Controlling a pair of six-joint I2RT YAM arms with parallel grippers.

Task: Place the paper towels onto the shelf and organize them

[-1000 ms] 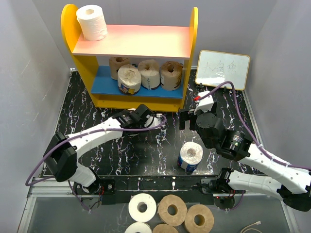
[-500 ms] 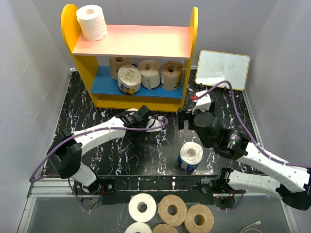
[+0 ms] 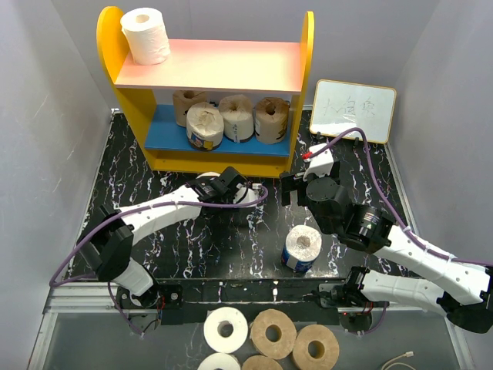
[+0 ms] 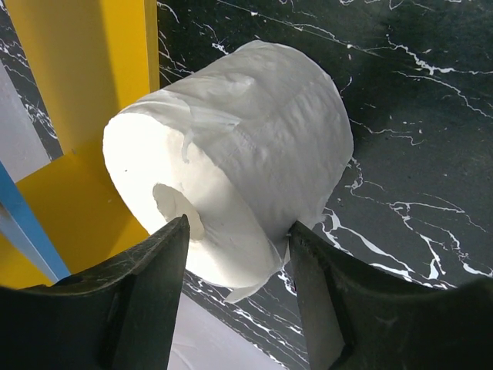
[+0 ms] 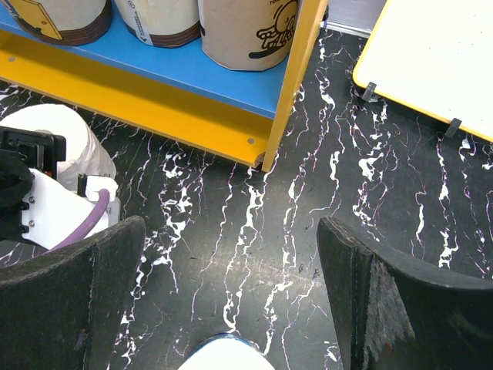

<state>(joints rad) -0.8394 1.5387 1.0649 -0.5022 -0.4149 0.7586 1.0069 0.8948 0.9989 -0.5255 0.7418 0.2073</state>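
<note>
Seen from above, the left end effector [image 3: 223, 189] was clamped on a white roll [image 3: 203, 179] just in front of the shelf [image 3: 208, 65]. The right end effector [image 3: 291, 189] hung near a blue-wrapped roll [image 3: 302, 248] standing on the tabletop [image 3: 231, 247]. In the left wrist view the fingers [image 4: 139, 293] pinched the white roll from either side, and a loose sheet edge curled up. The roll looked light, soft and easily crushed, so a gentle squeeze across the wound body, clear of the flap, seemed wisest. In the right wrist view the jaws stood wide apart and empty, with the top of the blue-wrapped roll at the bottom edge.
</note>
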